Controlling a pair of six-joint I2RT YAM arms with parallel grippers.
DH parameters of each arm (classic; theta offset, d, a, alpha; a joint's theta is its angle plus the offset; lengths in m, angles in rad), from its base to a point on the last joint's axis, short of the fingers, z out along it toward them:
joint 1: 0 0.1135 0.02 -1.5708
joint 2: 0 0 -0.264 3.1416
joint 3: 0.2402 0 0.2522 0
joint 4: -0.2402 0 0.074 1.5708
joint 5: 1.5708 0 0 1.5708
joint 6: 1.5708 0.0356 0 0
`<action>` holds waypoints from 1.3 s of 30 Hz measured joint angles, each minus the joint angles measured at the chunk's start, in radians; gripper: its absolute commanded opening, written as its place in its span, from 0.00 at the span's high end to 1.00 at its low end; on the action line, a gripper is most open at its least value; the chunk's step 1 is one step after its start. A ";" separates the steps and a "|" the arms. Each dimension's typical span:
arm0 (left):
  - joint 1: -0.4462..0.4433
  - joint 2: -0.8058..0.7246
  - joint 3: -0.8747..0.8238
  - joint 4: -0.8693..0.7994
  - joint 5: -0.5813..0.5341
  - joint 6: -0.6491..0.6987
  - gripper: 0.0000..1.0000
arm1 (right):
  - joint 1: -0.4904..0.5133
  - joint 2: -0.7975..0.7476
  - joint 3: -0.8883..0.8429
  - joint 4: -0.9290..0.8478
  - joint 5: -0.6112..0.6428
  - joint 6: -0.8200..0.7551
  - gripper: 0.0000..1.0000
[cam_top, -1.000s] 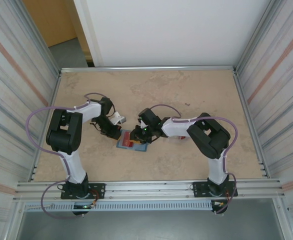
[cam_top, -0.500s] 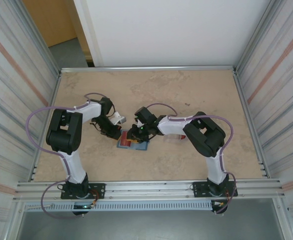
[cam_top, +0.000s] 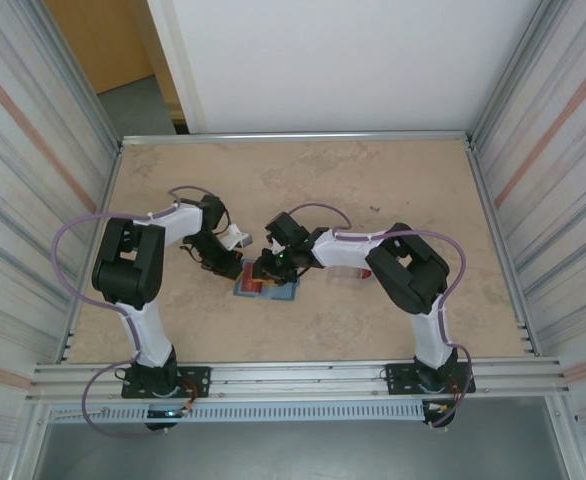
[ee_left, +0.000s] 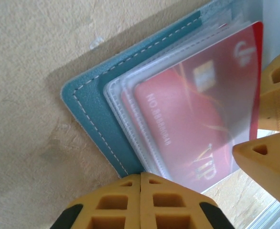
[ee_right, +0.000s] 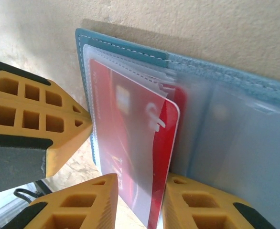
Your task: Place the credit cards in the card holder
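Note:
The card holder [cam_top: 276, 292] lies open on the table, teal with clear sleeves [ee_left: 118, 90] [ee_right: 125, 50]. One red credit card [ee_left: 188, 119] [ee_right: 130, 143] sits partly inside a left-hand sleeve, with its near end sticking out. My right gripper [cam_top: 264, 269] [ee_right: 141, 180] is open, its fingers a little apart and set over that near end of the card. My left gripper [cam_top: 235, 270] [ee_left: 141, 177] is shut, its tips resting against the holder's left edge. Its fingers [ee_right: 35, 114] stand beside the card in the right wrist view.
A small bit of red [cam_top: 359, 273] shows under the right forearm. The tan table [cam_top: 373, 190] has free room behind and to both sides, bounded by metal rails [cam_top: 293, 137] and corrugated walls.
My right gripper has moved left over the holder, and its jaws have parted slightly. The left arm has stayed put.

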 measured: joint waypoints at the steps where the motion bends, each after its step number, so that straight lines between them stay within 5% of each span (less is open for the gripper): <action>1: 0.000 -0.003 -0.001 0.001 0.000 -0.002 0.91 | 0.000 -0.007 -0.003 -0.007 0.006 -0.005 0.69; 24: 0.002 -0.022 -0.001 0.001 -0.018 -0.002 0.93 | 0.007 -0.001 0.027 -0.045 0.029 -0.026 0.70; 30: -0.010 -0.062 0.002 0.001 -0.038 -0.016 0.68 | 0.004 -0.012 0.026 -0.075 0.041 -0.038 0.70; 39: -0.106 -0.179 0.047 0.017 -0.038 -0.055 0.62 | -0.029 -0.107 -0.064 -0.121 0.097 -0.058 0.70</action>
